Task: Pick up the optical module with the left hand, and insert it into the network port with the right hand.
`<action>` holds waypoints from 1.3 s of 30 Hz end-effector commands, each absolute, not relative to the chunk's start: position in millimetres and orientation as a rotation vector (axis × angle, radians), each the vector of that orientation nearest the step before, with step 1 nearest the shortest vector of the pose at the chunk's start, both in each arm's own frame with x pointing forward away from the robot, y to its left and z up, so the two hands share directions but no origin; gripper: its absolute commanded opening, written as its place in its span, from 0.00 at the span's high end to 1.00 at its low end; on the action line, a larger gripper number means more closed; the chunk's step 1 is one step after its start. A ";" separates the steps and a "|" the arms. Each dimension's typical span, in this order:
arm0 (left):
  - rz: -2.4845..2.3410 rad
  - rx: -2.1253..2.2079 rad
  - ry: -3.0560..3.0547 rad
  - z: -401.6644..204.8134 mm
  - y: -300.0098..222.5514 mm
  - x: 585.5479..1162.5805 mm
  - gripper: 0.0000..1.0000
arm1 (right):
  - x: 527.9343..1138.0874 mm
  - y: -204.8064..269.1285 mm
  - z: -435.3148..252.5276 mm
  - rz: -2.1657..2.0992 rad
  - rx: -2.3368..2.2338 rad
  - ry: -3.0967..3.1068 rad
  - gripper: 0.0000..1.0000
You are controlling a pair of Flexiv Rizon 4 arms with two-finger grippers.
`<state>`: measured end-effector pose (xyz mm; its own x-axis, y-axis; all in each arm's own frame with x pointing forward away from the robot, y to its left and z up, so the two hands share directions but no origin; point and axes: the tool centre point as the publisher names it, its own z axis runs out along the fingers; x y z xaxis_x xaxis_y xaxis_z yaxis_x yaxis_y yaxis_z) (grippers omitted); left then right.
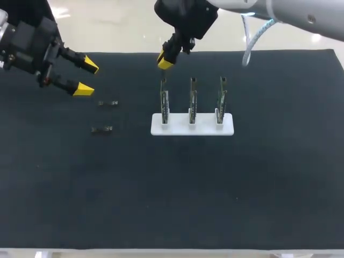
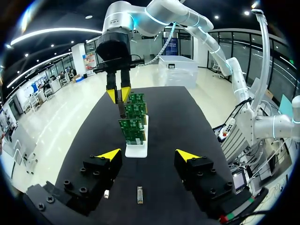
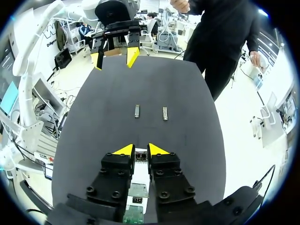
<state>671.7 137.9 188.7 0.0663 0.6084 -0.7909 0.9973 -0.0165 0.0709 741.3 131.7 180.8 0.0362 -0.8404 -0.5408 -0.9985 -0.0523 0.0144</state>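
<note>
Two small metal optical modules (image 1: 108,103) (image 1: 101,129) lie on the black mat, and they also show in the right wrist view (image 3: 137,111) (image 3: 165,113). My left gripper (image 1: 87,77) hovers open at the far left, up and left of them, with nothing between its fingers. Three green circuit boards with network ports stand upright in a white holder (image 1: 192,129). My right gripper (image 1: 165,60) sits just above the leftmost board (image 1: 164,102), shut on a third optical module (image 3: 140,154) that points down at that board's port.
The middle board (image 1: 192,99) and right board (image 1: 221,99) stand close beside the leftmost one. A white cable (image 1: 248,43) hangs from my right arm at the mat's far edge. The black mat (image 1: 172,188) stretches bare toward the front.
</note>
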 end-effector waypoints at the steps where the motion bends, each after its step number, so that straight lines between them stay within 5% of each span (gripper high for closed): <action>1: -0.764 1.701 1.616 188.9 137.4 672.4 0.00 | 743.8 132.6 183.5 0.591 -1.966 1.869 1.00; 39: -0.764 1.701 1.616 188.9 137.4 672.4 0.00 | 744.3 133.7 184.2 0.596 -1.978 1.884 1.00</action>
<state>671.7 137.9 188.7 0.0662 0.6084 -0.7908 0.9973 -0.0165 0.0709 742.5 132.7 181.6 0.0313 -0.8507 -0.5247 -0.9978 -0.0574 0.0336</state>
